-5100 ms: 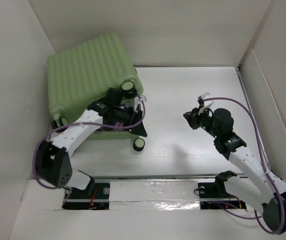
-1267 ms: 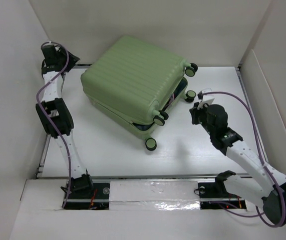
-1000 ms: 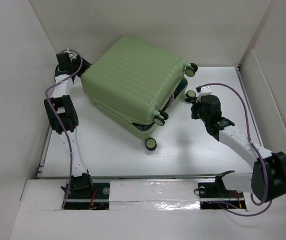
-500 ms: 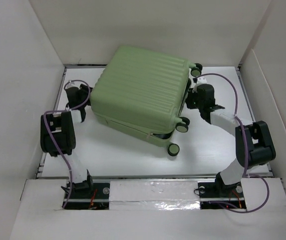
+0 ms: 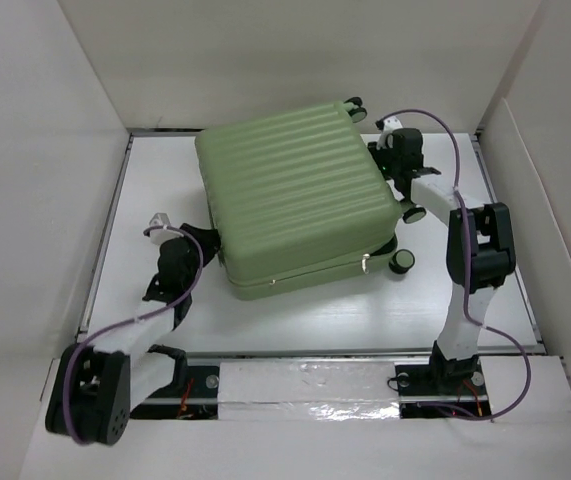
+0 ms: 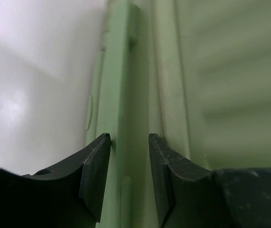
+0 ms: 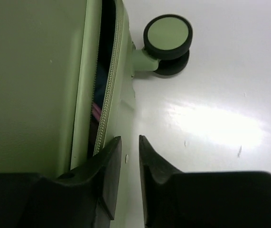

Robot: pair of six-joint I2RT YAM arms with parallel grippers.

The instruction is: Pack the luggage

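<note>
The light-green suitcase (image 5: 295, 195) lies flat toward the counter's (image 5: 265, 320) far edge, with the left end effector (image 6: 129, 140) half open astride its rim (image 6: 118, 71) and the right end effector (image 7: 129, 142) barely parted, empty, beside the gaping zipper (image 7: 107, 104), so I fear a shove skids it or pinches the contents (image 7: 96, 111).

We see a white desk (image 5: 295, 320) boxed in by plain white boards: a back wall (image 5: 295, 50), a slanting left wall (image 5: 25, 200) and a right panel (image 5: 555, 200) whose front edge stands free. A thin metal rail (image 5: 305, 353) runs along the desk's near edge, and just in front of it a strip of shiny, crinkled tape (image 5: 305, 385) lies across a white front ledge (image 5: 65, 420). From the right wrist we see the desk's glossy surface catching a bright patch of glare (image 7: 220, 126).
</note>
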